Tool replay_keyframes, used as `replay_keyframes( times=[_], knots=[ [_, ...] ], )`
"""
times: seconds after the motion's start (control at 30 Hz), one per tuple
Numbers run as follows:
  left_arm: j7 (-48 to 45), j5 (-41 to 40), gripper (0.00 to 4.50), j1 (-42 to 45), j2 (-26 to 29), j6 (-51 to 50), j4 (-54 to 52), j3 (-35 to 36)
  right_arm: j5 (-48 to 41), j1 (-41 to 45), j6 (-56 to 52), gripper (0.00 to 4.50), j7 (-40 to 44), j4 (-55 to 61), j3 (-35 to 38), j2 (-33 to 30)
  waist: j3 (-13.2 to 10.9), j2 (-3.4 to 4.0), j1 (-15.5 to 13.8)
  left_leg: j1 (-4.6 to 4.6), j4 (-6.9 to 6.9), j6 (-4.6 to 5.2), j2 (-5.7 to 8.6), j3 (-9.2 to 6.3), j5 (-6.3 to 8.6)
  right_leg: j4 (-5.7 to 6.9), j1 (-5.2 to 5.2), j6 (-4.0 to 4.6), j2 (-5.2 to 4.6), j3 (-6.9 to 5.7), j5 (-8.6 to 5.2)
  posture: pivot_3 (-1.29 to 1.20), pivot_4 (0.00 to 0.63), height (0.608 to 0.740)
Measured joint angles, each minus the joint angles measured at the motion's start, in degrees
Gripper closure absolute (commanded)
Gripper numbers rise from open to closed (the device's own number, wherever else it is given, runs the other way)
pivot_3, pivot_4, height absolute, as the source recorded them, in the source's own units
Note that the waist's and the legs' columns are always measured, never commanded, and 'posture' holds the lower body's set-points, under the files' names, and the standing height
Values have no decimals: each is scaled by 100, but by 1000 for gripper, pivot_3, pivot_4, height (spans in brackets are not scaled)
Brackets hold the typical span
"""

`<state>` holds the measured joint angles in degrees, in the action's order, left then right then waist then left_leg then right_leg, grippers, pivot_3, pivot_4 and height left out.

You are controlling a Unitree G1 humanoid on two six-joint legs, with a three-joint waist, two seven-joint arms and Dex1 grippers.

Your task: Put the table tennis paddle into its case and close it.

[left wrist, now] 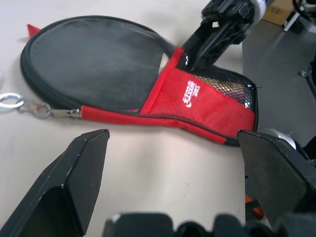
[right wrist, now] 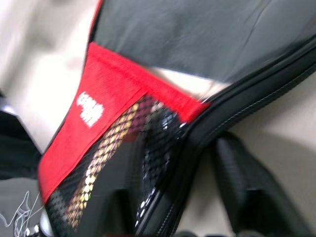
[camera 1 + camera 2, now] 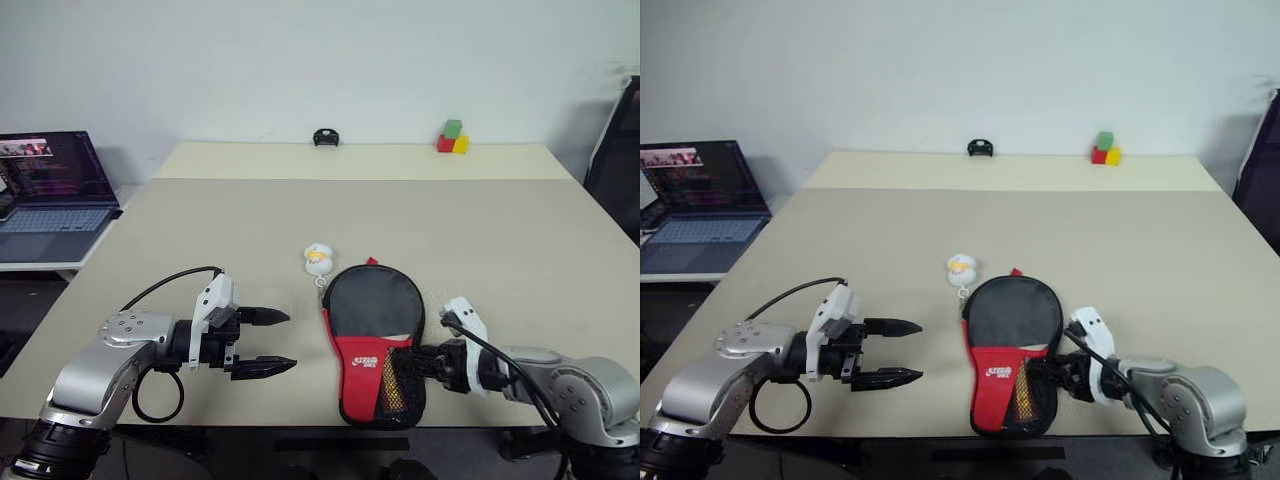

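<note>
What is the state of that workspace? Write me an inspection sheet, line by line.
Surface: beige table, with a seam across the far part.
Job's things: case flat near the front edge, red panel towards the robot, ball charm beyond it; cannot tell whether the paddle is inside.
Clutter: coloured blocks and a small black object at the far edge.
Claws: left claw open, beside the case, apart from it; right claw at the mesh pocket.
Cables: black loop on the left arm; black cable on the right wrist.
Surroundings: open laptop on a side desk; pale wall.
</note>
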<state>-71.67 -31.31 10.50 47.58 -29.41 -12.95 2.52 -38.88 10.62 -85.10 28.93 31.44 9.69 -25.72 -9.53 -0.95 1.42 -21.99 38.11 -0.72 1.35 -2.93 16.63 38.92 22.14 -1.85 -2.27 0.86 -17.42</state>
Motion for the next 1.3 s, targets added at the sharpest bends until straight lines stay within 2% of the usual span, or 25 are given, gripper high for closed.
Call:
replay_keyframes(
  times=[0.1, 0.13, 0.33, 0.53, 0.63, 0.77, 0.87, 1.13, 1.3],
  knots=[
    [15, 1, 0, -3, -5, 2, 0, 0, -98, -93, 112, 168, 114, 11, 181, -184, 2, -4, -41, 7, 3, 0, 2, -2, 0, 0, -9, -1, -2, -2, 1, 0, 150, 740],
    [26, 1, 0, -3, -8, 4, 0, 0, -132, -122, 172, 54, 151, 11, 257, -265, 2, -4, -43, 8, 4, 0, 3, -2, 0, 1, -9, -2, -2, -1, 1, 0, 150, 740],
    [138, 0, 0, -8, -87, 23, 2, 0, -607, -291, 770, 54, 654, 161, 877, -588, 2, -3, -12, 9, -2, 1, -2, -3, 0, 4, -7, -1, 4, -1, 0, 0, 150, 740],
    [610, 8, 0, 50, -366, 26, 119, 77, -756, -98, 1306, 54, 822, 151, 825, -788, 1, -2, 29, 12, -1, 1, -3, -1, 0, 7, -7, -1, 4, 1, 0, 0, 150, 740],
    [961, 61, 0, 176, -522, 67, 336, 159, -678, 229, 1698, 54, 855, 145, 454, -835, 1, -2, 28, 12, 0, 1, -3, -2, -1, 8, -7, -1, 4, -1, 0, 0, 150, 740],
    [1338, 109, 0, 315, -621, 103, 456, 349, 15, 627, 2588, 54, 1075, -5, -541, -1170, 1, -2, 24, 8, 1, 1, -2, -1, -1, 2, -5, -1, 3, -1, 0, 0, 150, 740],
    [1500, 130, 0, 328, -644, 111, 467, 403, 282, 948, 2957, 54, 1204, -259, -1035, -1153, 1, -2, 31, 7, 0, 0, -2, -1, -1, 2, -2, -1, 3, 1, 0, 0, 150, 740],
    [1755, 200, 0, 367, -668, 137, 595, 454, 992, 1981, 3772, 54, 1377, -1431, -2185, -341, 1, -2, 32, 7, 1, -1, -3, -1, -1, 5, 3, -1, 3, 1, 1, 0, 150, 740],
    [1862, 227, 0, 388, -677, 152, 648, 461, 1646, 2172, 4459, 54, 1487, -2495, -2711, 8, 1, -3, 17, 1, 1, -2, -2, -1, -2, 4, 9, 0, 1, 0, 1, 0, 150, 740]
  ],
)
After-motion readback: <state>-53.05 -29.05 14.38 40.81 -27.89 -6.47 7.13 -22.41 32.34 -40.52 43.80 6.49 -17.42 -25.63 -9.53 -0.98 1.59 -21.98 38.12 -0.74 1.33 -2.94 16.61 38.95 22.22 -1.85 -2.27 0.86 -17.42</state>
